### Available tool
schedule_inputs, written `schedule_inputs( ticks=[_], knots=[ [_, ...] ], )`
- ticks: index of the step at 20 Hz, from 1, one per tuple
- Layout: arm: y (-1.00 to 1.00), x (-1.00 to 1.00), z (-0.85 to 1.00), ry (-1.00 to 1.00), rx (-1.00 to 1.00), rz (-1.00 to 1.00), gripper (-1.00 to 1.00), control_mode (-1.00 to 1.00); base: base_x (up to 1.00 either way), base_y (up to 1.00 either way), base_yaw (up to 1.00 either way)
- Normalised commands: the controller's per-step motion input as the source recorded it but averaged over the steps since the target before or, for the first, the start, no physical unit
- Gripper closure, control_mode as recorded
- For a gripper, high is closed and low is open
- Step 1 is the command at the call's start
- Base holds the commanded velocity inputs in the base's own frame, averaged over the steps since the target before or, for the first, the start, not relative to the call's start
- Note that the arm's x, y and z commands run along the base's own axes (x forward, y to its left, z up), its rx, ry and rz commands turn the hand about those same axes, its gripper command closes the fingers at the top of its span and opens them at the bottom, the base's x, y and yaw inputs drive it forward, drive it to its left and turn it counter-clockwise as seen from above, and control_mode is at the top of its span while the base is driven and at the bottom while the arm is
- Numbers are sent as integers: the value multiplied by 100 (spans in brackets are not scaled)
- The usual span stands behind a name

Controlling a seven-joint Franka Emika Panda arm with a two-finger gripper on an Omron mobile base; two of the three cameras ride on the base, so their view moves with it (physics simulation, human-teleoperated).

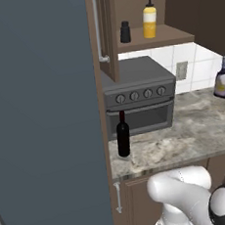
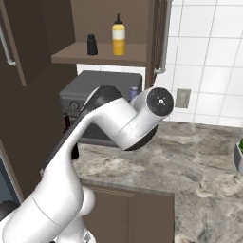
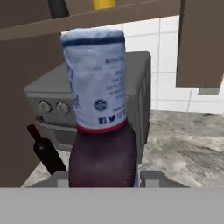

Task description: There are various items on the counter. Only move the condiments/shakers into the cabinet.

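A: Item, blue-purple bottle (image 3: pixel 100 131): pale label, close before the hand camera, pinched between the fingers of the gripper (image 3: pixel 103 177); fingertips mostly hidden, so contact judged likely, not certain. Seen also at three o'clock in the left base view, raised above the counter (image 1: pixel 199 125).

B: Shelf stock?

A: Cabinet (image 1: pixel 155 36), twelve o'clock: black shaker (image 1: pixel 124 32) and yellow bottle (image 1: pixel 149 19), upright, side by side, apart.

B: Remainder?

A: Wine bottle (image 1: pixel 123 135), upright on counter, just before grey oven (image 1: pixel 137 94); nine o'clock of held bottle in hand view.
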Motion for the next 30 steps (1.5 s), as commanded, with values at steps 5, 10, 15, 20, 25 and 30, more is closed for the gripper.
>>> schedule_inputs(
  ticks=[5, 10, 15, 20, 25, 30],
  knots=[
    [34, -100, 85, -31, -1, -28, 100, -100, 0, 0, 0],
    [99, -67, 97, -47, -9, -34, 100, -100, 0, 0, 0],
    [79, 26, 82, -16, -12, -27, 100, -100, 0, 0, 0],
    [21, 83, 19, 20, -4, -10, 100, -100, 0, 0, 0],
    [-14, 89, 0, 33, 3, 0, 100, -100, 0, 0, 0],
    [-34, 60, 1, 12, 6, 2, 100, -100, 0, 0, 0]
  ],
)
